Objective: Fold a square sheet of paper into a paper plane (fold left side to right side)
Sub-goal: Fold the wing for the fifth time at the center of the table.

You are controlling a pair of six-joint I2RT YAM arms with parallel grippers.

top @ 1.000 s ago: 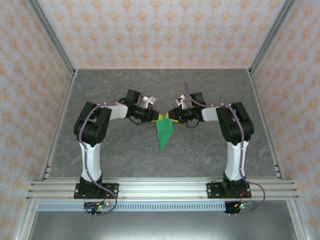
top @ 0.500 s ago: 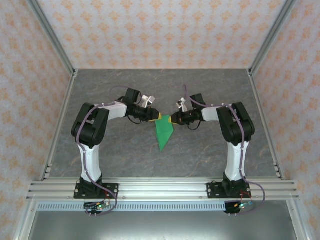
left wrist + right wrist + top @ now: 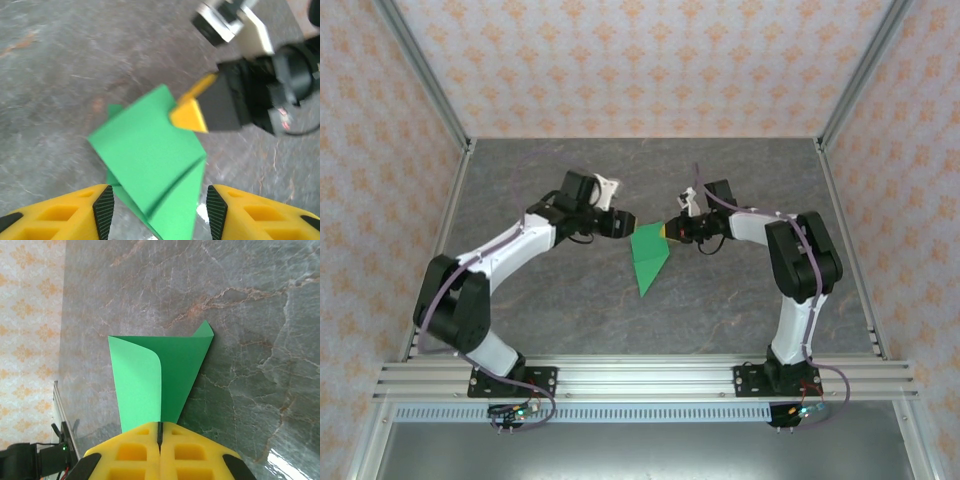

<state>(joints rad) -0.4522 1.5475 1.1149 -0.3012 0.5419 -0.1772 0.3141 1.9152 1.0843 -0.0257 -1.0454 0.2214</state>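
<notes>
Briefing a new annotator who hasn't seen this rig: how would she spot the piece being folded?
On the grey marbled table, between the two arms' tips, is the green paper, a folded wedge pointing toward the arm bases. The right gripper is shut on its far right corner; the left gripper stands open beside it. Nothing else there is green.

A lab test booth: aluminium rails (image 3: 640, 378), wallpapered panels (image 3: 640, 60).
</notes>
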